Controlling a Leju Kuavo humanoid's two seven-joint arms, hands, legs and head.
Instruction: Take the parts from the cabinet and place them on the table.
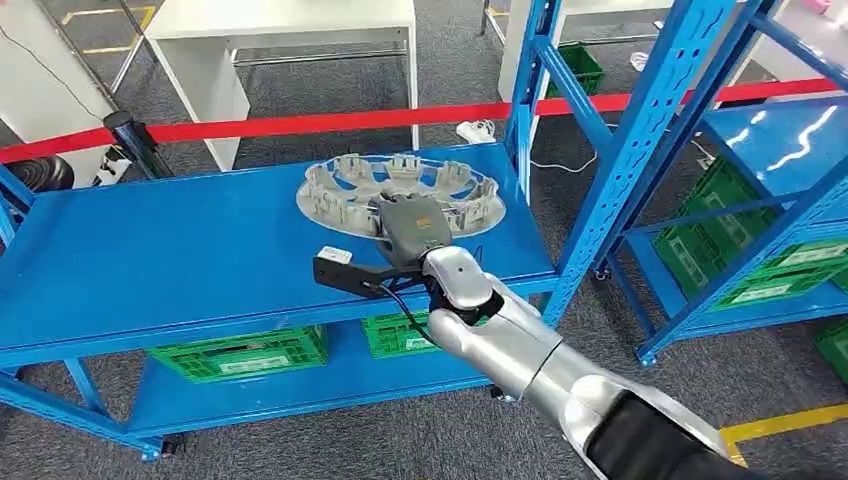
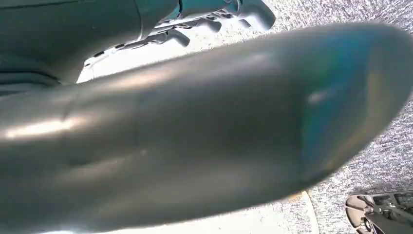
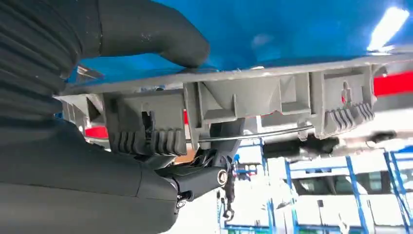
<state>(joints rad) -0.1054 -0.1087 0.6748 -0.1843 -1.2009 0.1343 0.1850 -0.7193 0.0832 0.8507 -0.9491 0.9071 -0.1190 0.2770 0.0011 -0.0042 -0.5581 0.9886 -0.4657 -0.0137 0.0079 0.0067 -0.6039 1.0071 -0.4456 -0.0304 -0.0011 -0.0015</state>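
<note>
A round grey plastic wheel-cover part (image 1: 400, 185) lies on the blue cabinet shelf (image 1: 180, 260), its clip side facing up. My right hand (image 1: 412, 228) reaches in from the lower right and sits on the part's near rim. In the right wrist view the thumb (image 3: 160, 34) lies on the flat side of the rim (image 3: 253, 97), next to the blue shelf. Darker fingers (image 3: 195, 178) press the ribbed clip side, so the rim is pinched between them. My left hand (image 2: 214, 17) hangs over the grey floor, and its finger pose is unclear.
Green crates (image 1: 240, 352) stand on the lower shelf. A blue upright post (image 1: 640, 150) rises just right of the part. A second blue rack (image 1: 780, 150) with green crates (image 1: 770, 260) stands at the right. Red barrier tape (image 1: 300, 123) and a white table (image 1: 290, 30) lie behind.
</note>
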